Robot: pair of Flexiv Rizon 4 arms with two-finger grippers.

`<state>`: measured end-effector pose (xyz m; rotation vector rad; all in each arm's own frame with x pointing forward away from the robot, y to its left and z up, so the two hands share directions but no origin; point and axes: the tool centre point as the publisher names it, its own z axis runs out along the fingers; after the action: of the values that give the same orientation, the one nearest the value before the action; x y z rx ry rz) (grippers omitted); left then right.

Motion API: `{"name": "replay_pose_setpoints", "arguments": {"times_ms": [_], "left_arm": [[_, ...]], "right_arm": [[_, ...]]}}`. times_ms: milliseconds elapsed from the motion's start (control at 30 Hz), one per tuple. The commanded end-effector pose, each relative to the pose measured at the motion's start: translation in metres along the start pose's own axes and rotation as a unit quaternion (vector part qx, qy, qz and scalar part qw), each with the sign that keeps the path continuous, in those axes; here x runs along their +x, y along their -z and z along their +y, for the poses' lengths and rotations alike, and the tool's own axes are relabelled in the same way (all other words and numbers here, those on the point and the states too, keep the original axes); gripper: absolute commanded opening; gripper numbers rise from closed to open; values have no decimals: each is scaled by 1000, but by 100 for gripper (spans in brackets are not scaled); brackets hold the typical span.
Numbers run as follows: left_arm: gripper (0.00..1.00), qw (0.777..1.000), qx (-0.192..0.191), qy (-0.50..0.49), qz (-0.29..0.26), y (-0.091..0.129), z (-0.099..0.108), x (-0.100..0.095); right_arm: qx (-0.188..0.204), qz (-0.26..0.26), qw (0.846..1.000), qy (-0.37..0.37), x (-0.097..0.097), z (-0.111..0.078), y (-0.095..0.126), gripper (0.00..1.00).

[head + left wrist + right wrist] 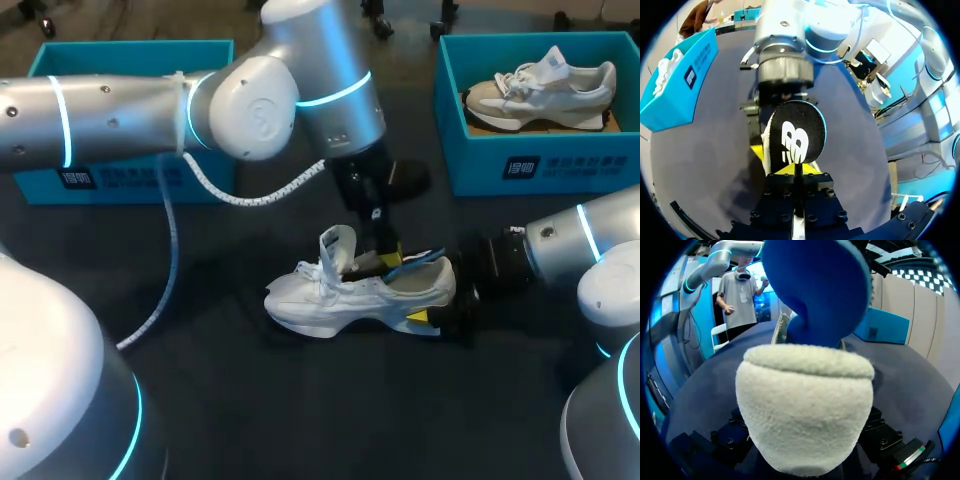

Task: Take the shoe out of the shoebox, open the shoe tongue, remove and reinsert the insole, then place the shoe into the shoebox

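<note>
White shoe (pixel 340 297), blue insole (pixel 815 285), teal shoebox (pixel 580 165), dark grey table (pixel 300 400)

**Blocked from view**
The shoe (pixel 805 410) fills the right wrist view heel-first, covering the right gripper (pixel 432 316). Overhead, the left arm (pixel 200 110) hides much of the left shoebox (pixel 130 48); the right shoebox (pixel 585 160) runs off the edge

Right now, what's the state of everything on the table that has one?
white shoe: out of the shoeboxes, upright, tongue lifted.
insole: partly out, curling up from the heel.
left gripper: shut on insole.
right gripper: at the shoe's heel, grip hidden.
right shoebox: open, second shoe inside.
left shoebox: open, contents hidden by left arm.
</note>
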<state>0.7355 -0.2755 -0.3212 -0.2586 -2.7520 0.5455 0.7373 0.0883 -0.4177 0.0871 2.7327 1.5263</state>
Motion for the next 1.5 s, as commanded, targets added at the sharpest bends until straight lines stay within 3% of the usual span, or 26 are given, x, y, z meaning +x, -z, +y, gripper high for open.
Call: {"name": "replay_pose_setpoints", "arguments": {"times_ms": [33, 367, 433, 467, 567, 600, 800, 1033, 1267, 1500], "left_arm": [[0, 1000, 3, -6, 7, -5, -12, -2], [0, 999, 26, -14, 34, -5, -31, -5], [36, 999, 25, -16, 32, -5, -32, -2], [47, 999, 26, -17, 31, -4, -32, 0], [96, 999, 26, -19, 24, -2, -30, 6], [100, 999, 26, -19, 22, -2, -29, 7], [100, 999, 25, -21, -38, 7, -28, 24], [100, 994, 25, -7, -107, -2, -25, 38], [100, 988, 24, 2, -150, -11, -25, 39], [91, 982, 20, 9, -187, -17, -24, 32]], "right_arm": [[1, -1, 1000, 0, 2, -2, -6, 0], [1, -1, 1000, 0, 2, -2, -6, 0], [1, -1, 1000, 0, 2, -2, -6, 0], [1, -1, 1000, 0, 2, -2, -6, 0], [1, -1, 1000, 0, 2, -2, -6, 0], [1, -1, 1000, 0, 2, -2, -6, 0], [1, -1, 1000, 0, 2, -2, -6, 0], [1, -1, 1000, 0, 2, -2, -6, 0], [1, -1, 1000, 0, 2, -2, -6, 0], [1, -1, 1000, 0, 2, -2, -6, 0]]}}
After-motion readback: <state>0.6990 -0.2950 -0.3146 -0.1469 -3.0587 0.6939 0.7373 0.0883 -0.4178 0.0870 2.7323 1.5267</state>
